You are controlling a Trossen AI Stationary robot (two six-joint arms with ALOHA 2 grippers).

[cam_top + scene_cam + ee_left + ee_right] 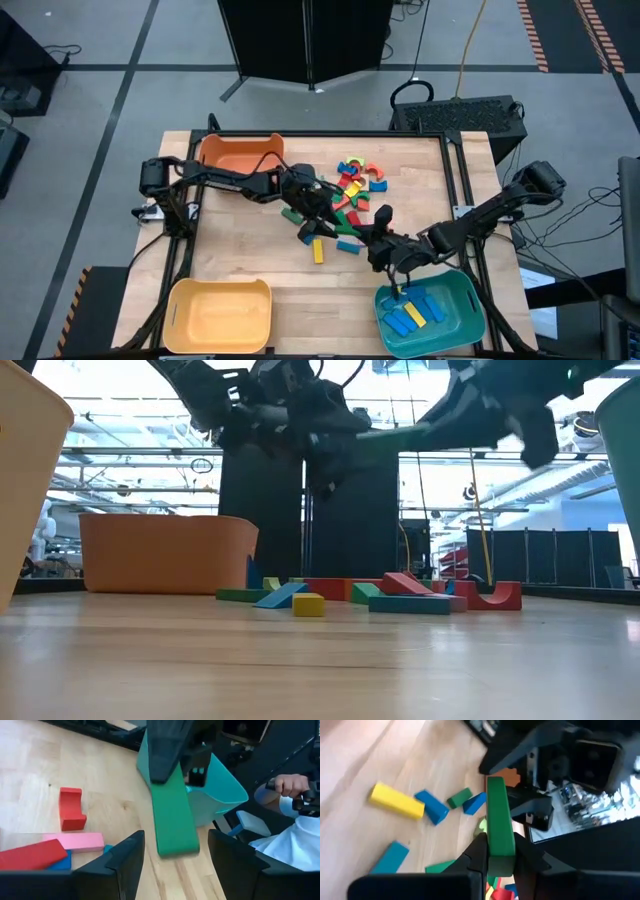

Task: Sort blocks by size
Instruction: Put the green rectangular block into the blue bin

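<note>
1. A long green bar [499, 822] is held in the air above the middle of the desk [240, 265], between the two arms; it is seen lifted clear of the wood in the low view.
2. The right tool [500, 862] is pinched on one end of the green bar, one finger on each side.
3. The left tool [172, 855] is spread; its fingers [122, 857] stand on either side of the bar's other end, with a gap showing on both sides.
4. Most loose blocks [352, 188] are seen in a pile on the far middle of the desk, just beside the orange bin [240, 153].
5. A yellow bar [318, 250] lies apart from the pile, nearer the front edge.
6. Blue and yellow bars [414, 314] lie inside the teal bin [465, 300] at the front right corner.
7. The yellow bin [220, 315] stands at the front left corner.
8. A person's hand [292, 785] is visible beyond the desk in the left wrist view.
</note>
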